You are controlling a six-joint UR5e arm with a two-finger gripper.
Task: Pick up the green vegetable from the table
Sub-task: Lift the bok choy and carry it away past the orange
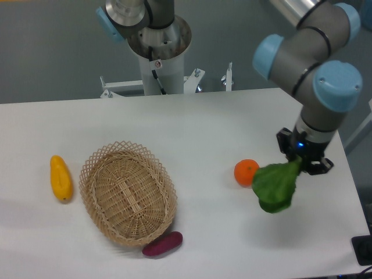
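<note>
The table [174, 125] is the broad white top that everything sits on, with the arm's grey post rising behind its far edge. The arm [308, 58] reaches out over the right side, its wrist bent straight down, which I take to be the way to carry a thing hanging from above. Left of centre sits the basket [128, 195], open side up and with nothing in it. The vegetable [276, 186] is off the table, hanging in the air over the right part, just right of the orange [246, 172] and not touching it; a faint shadow on the white below it fits that. The gripper [303, 164] pinches it at the pale stem end, so the dark leaves droop down and to the left, likely because the stem is the firmer part to hold. The yellow fruit [60, 178] lies well apart at the left, and the purple one [163, 244] rests just against the basket's near rim. A small blue light glows on the wrist. I see no brand, label or writing that can be read.
</note>
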